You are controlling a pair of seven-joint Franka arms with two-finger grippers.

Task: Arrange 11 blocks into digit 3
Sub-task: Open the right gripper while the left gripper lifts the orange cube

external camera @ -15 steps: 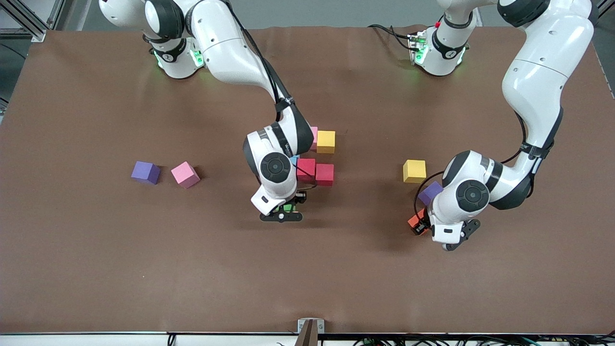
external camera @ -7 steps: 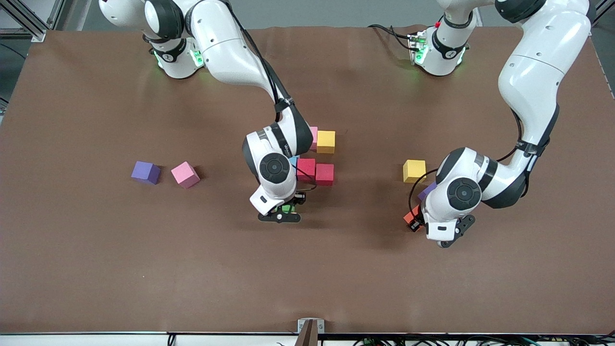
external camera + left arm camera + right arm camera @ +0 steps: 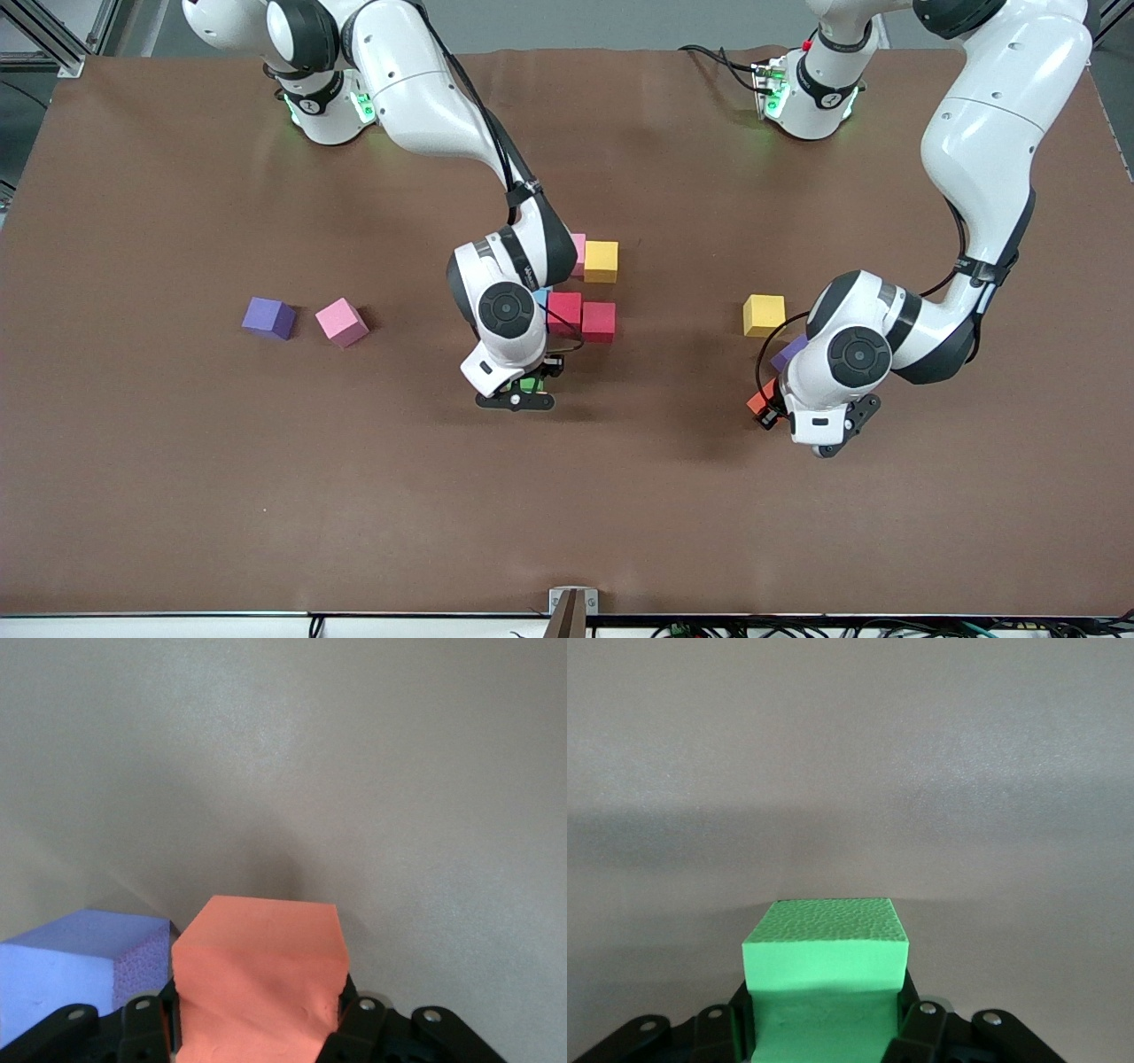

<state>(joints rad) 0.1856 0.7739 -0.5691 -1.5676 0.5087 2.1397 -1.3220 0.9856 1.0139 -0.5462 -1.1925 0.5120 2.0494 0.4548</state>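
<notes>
R pincer (image 3: 828,1028) clamped on green block (image 3: 825,979), low beside red pair (image 3: 582,317). L pincer (image 3: 257,1028) clamped on orange block (image 3: 257,983), purple block (image 3: 71,970) close alongside. Step: mid-build of the 3; next prob. seat green flush.

Brown table (image 3: 177,487) carries scattered blocks (image 3: 341,322).

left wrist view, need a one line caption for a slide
Left tool shut on the orange block, with a purple block right beside it on the table.
</notes>
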